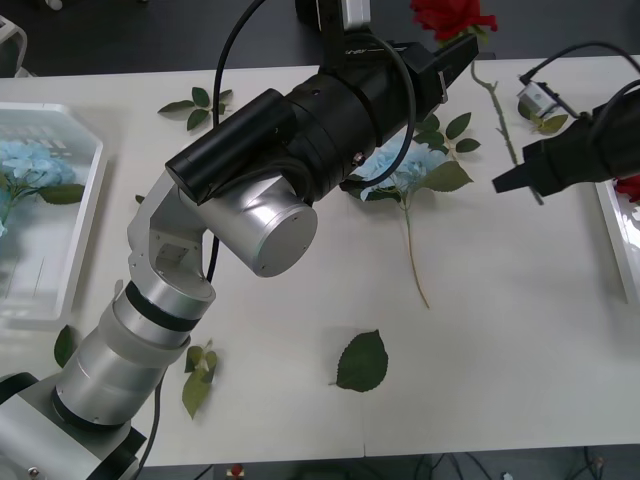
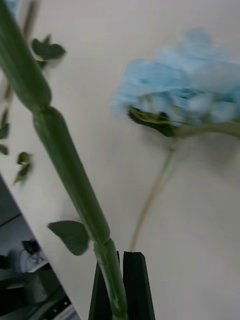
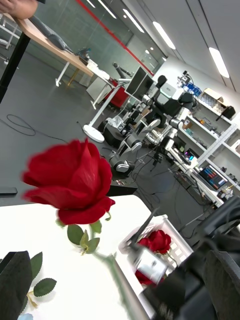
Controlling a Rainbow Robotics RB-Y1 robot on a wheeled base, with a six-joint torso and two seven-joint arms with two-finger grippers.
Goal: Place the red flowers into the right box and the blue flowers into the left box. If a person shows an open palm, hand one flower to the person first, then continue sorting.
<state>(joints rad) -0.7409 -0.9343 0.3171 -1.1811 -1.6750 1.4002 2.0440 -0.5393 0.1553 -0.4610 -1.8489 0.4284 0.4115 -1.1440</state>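
A red flower (image 1: 455, 15) hangs over the far side of the table, its bloom (image 3: 70, 182) just past my left gripper (image 1: 450, 60), whose black fingers (image 3: 15, 277) stand apart at either side of the stem, open. My right gripper (image 1: 505, 182) is shut on the lower end of the same stem (image 2: 65, 160). One blue flower (image 1: 405, 165) lies on the table under my left forearm, with its cluster (image 2: 185, 95) below the held stem. The left box (image 1: 85, 200) holds a blue flower (image 1: 30, 165). The right box (image 1: 615, 225) holds red blooms (image 3: 157, 240).
Loose green leaves lie on the table: one at the near middle (image 1: 362, 360), a sprig by my left arm's base (image 1: 200, 380) and another at the far left (image 1: 195, 105). My left arm (image 1: 250, 200) stretches diagonally across the table's middle.
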